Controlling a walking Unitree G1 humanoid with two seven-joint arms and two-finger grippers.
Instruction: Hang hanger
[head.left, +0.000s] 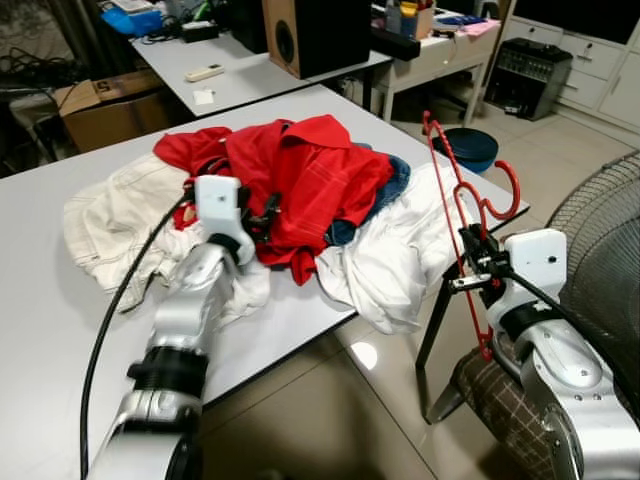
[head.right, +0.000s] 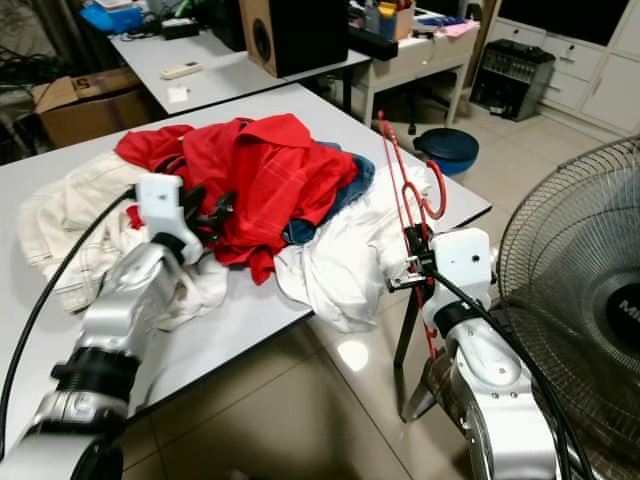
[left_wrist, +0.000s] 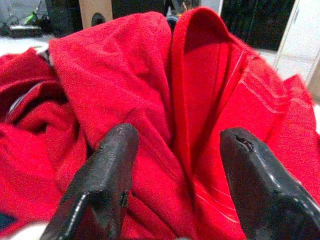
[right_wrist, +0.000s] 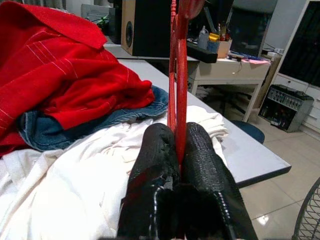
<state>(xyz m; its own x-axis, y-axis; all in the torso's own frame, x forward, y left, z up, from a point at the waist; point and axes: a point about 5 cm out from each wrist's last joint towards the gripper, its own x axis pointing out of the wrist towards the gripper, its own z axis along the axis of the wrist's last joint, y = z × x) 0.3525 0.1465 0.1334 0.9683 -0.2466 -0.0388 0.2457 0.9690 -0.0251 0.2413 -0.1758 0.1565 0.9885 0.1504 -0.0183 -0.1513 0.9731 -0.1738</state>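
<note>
A red plastic hanger (head.left: 462, 205) stands upright at the table's right edge, its hook curling to the right. My right gripper (head.left: 474, 265) is shut on one of its thin bars; in the right wrist view the bar (right_wrist: 179, 90) runs up between the two pressed fingers (right_wrist: 155, 165). A red shirt (head.left: 300, 175) lies on top of a heap of clothes on the white table (head.left: 40, 330). My left gripper (left_wrist: 177, 165) is open against the red shirt (left_wrist: 130, 85), one finger (left_wrist: 102, 180) on each side of a fold.
White garments (head.left: 400, 250) and a blue denim piece (head.left: 390, 190) lie under the red shirt. A fan's wire guard (head.left: 600, 240) stands at the right, close to my right arm. A second table with a black speaker (head.left: 315, 35) lies behind; a blue bowl-shaped stool (head.left: 470, 148) sits on the tiled floor.
</note>
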